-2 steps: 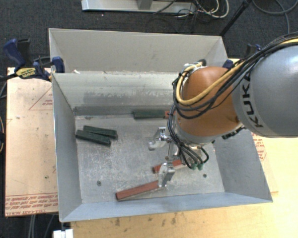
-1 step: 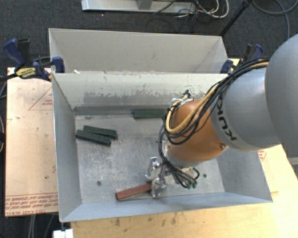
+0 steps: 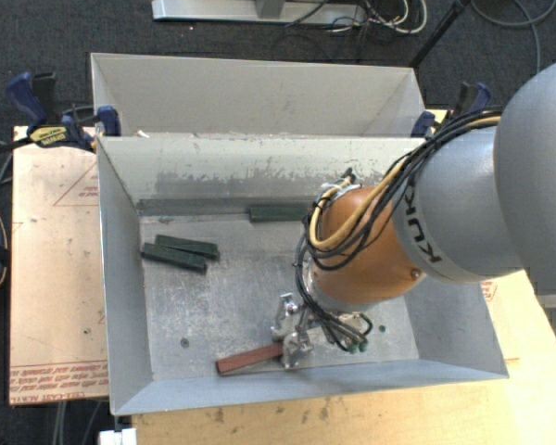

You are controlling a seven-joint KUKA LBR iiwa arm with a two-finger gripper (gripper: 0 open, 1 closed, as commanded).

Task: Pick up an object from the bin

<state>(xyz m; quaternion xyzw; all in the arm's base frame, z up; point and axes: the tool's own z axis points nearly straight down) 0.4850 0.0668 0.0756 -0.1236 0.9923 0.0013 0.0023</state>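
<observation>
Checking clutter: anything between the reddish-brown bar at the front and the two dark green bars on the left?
No. In the camera view that stretch is bare bin floor, from the reddish-brown bar to the dark green bars.

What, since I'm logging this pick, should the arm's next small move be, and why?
Probably grip the reddish-brown bar at its right end: the gripper sits right there, low by the bin's front wall, with the dark green bars well clear.

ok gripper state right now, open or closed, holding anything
gripper: cannot be told whether open or closed; it sits at the right end of the reddish-brown bar.
</observation>
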